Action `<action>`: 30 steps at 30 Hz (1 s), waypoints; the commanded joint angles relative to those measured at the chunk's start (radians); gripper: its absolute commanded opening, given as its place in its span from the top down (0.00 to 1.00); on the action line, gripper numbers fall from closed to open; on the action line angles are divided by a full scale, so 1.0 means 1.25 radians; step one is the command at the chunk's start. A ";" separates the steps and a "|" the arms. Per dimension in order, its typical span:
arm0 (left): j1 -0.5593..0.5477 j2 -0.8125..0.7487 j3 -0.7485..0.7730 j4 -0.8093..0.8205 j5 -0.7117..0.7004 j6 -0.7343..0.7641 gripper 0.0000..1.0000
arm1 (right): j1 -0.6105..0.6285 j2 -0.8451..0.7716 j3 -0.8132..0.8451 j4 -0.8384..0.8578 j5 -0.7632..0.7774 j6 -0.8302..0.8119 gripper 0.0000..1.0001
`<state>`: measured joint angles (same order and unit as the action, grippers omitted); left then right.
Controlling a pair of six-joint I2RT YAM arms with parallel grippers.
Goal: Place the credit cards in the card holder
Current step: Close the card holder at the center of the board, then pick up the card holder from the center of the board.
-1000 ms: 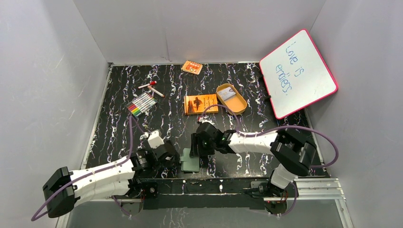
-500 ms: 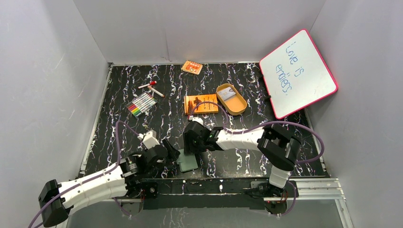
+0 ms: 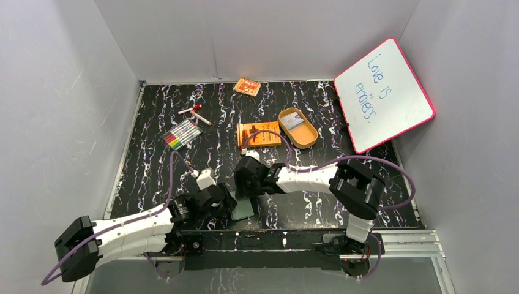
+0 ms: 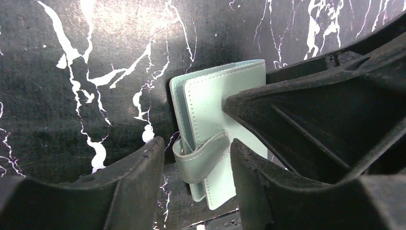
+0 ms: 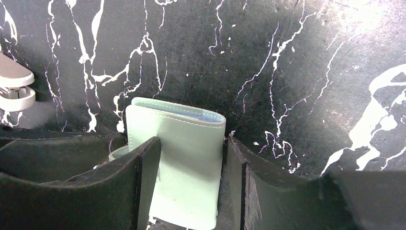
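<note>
Two robot arms, the left arm [image 3: 128,229] and the right arm [image 3: 306,177], reach in over a black marbled table [image 3: 147,165] and meet near its front edge. A pink-framed whiteboard [image 3: 384,95] is propped at the far right. An orange book [image 3: 259,133] lies mid-table, and just right of it an open tan oval tin [image 3: 305,136] holds a pale flat item too small to identify. A clear pack of coloured markers [image 3: 182,135] lies toward the left.

The grey-green card holder [image 3: 243,209] lies closed and flat on the table between the two grippers. The right gripper [image 5: 192,140] sits over it with fingers parted about halfway: one finger [image 5: 146,182] lies across the cover and the other [image 5: 237,182] stands just beside a long edge, so the holder is bracketed, not pinched.

The left gripper [image 4: 196,143] has its fingers moderately apart on either side of the snap tab [image 4: 201,155], which loops around the holder's opening edge. One finger appears to touch the tab; the other [image 4: 139,182] stands just clear.

The holder's long axis runs roughly from the front edge toward the back wall, slightly slanted, with the tab side facing the left arm. A strip of pale blue pockets [image 5: 191,114] shows at one short end.
</note>
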<state>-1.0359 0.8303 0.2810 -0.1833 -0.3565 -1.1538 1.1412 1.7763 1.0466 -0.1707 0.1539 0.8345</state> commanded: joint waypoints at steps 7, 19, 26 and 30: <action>0.010 0.057 -0.010 0.002 0.001 0.000 0.80 | -0.008 -0.011 -0.031 -0.070 0.017 0.002 0.35; 0.013 0.042 -0.053 -0.009 -0.027 -0.049 1.00 | -0.071 -0.227 -0.291 0.174 -0.213 0.009 0.32; 0.013 0.088 -0.057 0.002 -0.025 -0.059 1.00 | -0.089 -0.198 -0.361 0.360 -0.313 0.060 0.33; 0.014 0.100 -0.057 0.003 -0.030 -0.060 1.00 | -0.098 -0.183 -0.370 0.422 -0.345 0.074 0.33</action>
<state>-1.0229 0.9115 0.2508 -0.0559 -0.3626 -1.2438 1.0298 1.5230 0.6056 0.2310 -0.2070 0.8989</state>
